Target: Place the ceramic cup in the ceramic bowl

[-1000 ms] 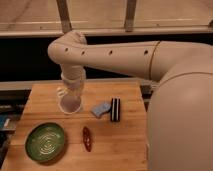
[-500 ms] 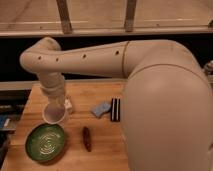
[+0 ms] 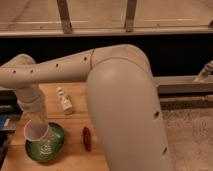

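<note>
The ceramic cup (image 3: 35,133), a small pale tumbler, hangs tilted at the end of my arm, right over the left part of the ceramic bowl (image 3: 60,138). The bowl is a shallow green dish with white rings and sits on the wooden table at the lower left. My gripper (image 3: 38,125) is shut on the cup and comes down from above it. I cannot tell how high the cup's lower edge is relative to the bowl's rim, or whether it touches the bowl.
A small white bottle-shaped figure (image 3: 63,100) stands on the wooden table (image 3: 75,156) behind the bowl. A dark red oblong object (image 3: 87,138) lies just right of the bowl. My large pale arm (image 3: 125,100) fills the middle and right and hides that part of the table.
My gripper has carried the cup left and toward the table's front, from beside the bowl to right over it. The arm now covers the blue and striped objects seen earlier.
</note>
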Robot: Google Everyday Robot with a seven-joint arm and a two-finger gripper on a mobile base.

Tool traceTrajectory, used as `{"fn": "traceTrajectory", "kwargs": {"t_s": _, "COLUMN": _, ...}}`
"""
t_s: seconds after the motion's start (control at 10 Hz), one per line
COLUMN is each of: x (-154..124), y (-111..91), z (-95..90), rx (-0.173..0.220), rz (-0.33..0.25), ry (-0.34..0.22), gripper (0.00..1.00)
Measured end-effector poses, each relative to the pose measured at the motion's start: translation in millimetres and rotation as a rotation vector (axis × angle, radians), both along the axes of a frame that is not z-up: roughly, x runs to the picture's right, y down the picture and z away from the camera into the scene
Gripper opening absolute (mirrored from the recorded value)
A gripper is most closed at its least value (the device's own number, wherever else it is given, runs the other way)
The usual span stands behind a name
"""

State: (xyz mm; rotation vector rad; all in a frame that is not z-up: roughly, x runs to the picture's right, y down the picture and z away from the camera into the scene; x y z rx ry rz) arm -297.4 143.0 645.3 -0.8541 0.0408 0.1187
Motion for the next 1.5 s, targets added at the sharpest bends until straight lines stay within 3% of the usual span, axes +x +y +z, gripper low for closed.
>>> {"fn": "traceTrajectory", "kwargs": {"t_s": 0.2, "x": -12, "y": 12, "z": 11.5, "rx": -0.055, "rz": -0.033, "ry": -0.020, "gripper": 0.00}}
{"fn": "traceTrajectory", "kwargs": {"t_s": 0.5, "x": -17, "y": 23, "z": 29.3, "rx": -0.126, "rz": -0.057, "ry": -0.022, "gripper": 0.26}}
{"fn": "traceTrajectory", "kwargs": {"t_s": 1.0, "x": -14, "y": 23, "z": 53.2, "rx": -0.130, "rz": -0.077, "ry": 0.002, "gripper": 0.74}}
{"fn": "traceTrajectory", "kwargs": {"t_s": 1.1, "x": -11, "y": 24, "z": 60.7, "rx": -0.137, "rz": -0.071, "ry": 0.011, "gripper": 0.80}}
{"fn": "traceTrajectory", "kwargs": {"t_s": 1.5, "x": -4, "y": 29, "z": 79.9, "rx": -0.168, "rz": -0.052, "ry": 0.030, "gripper": 0.80}}
